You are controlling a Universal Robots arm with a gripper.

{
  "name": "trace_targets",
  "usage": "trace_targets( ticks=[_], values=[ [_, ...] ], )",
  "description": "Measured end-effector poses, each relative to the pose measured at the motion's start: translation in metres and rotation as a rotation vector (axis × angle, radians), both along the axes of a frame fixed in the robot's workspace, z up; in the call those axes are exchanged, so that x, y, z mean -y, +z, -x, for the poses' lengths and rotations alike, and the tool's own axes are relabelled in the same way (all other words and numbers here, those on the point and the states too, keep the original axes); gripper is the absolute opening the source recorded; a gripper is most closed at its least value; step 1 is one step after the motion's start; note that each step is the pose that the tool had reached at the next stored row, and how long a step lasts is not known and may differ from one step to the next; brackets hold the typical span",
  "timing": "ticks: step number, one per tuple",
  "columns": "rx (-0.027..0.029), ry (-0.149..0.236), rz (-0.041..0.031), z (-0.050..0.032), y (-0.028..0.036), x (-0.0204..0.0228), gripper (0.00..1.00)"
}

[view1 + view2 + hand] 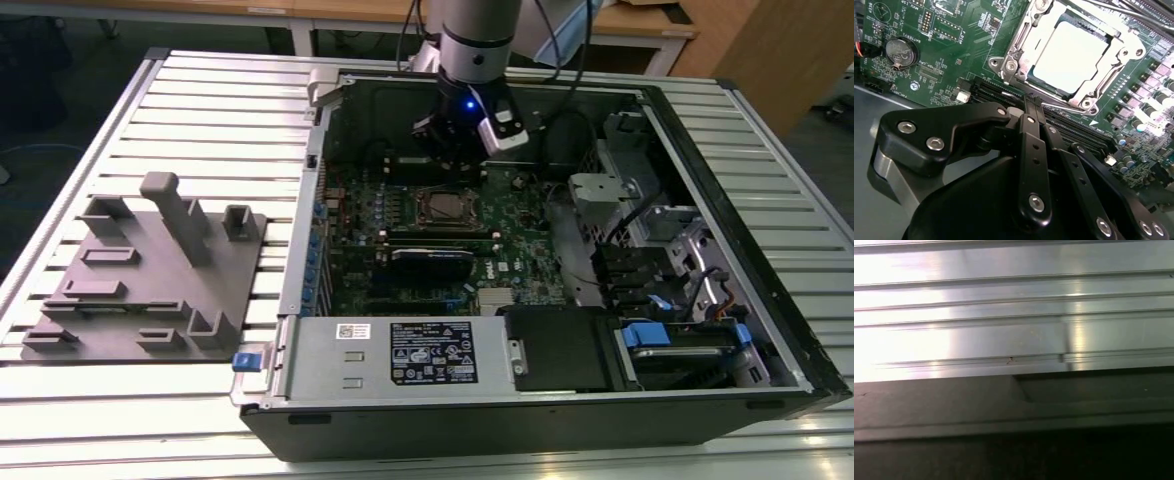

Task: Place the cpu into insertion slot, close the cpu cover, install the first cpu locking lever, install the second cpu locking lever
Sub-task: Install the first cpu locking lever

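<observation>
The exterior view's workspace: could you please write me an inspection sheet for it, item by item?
Surface: slatted metal table carrying an open computer case.
Job's things: the cpu sits in the insertion slot; the cpu cover lies down around its edges.
Clutter: grey fixture plate on the table, at the exterior view's left.
Grippers: tool shut, holding nothing, above the green board beside the socket.
Cables: black cables looped inside the case.
Surroundings: wooden desks behind the table.
</observation>
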State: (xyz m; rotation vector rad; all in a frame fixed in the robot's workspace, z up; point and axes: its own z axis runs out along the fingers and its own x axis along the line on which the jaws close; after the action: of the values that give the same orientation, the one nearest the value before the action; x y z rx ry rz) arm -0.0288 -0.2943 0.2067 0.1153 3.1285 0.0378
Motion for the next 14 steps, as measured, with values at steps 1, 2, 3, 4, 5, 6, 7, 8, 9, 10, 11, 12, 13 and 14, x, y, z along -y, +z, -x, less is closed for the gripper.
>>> trace_targets(
  ticks=[1, 2, 3, 4, 5, 6, 7, 8, 9, 10, 11, 12, 13, 14],
  values=[
    [0.0000, 0.000, -0.0001, -0.0004, -0.0001, 0.0000, 0.10],
    [0.0000, 0.000, 0.0001, -0.0007, -0.0002, -0.0001, 0.10],
    [-0.0001, 0.000, 0.0002, -0.0011, -0.0002, -0.0001, 0.10],
    [-0.0002, 0.000, 0.0003, -0.0015, -0.0004, -0.0002, 0.10],
    [-0.0002, 0.000, 0.0003, -0.0018, -0.0005, -0.0002, 0.10],
    [-0.0001, 0.000, 0.0003, -0.0021, -0.0007, -0.0002, 0.10],
    [-0.0001, 0.000, 0.0002, -0.0024, -0.0010, -0.0002, 0.10],
    [-0.0001, 0.000, 0.0002, -0.0027, -0.0012, -0.0002, 0.10],
    [-0.0001, 0.000, 0.0002, -0.0029, -0.0014, -0.0002, 0.10],
    [0.0000, 0.000, 0.0001, -0.0031, -0.0018, -0.0002, 0.10],
    [-0.0001, 0.000, 0.0001, -0.0032, -0.0021, -0.0002, 0.10],
    [0.0000, 0.000, 0.0001, -0.0032, -0.0026, -0.0002, 0.10],
    [-0.0001, 0.000, 0.0003, -0.0033, -0.0031, -0.0002, 0.10],
    [-0.0001, 0.000, 0.0002, -0.0033, -0.0037, -0.0002, 0.10]
  ],
)
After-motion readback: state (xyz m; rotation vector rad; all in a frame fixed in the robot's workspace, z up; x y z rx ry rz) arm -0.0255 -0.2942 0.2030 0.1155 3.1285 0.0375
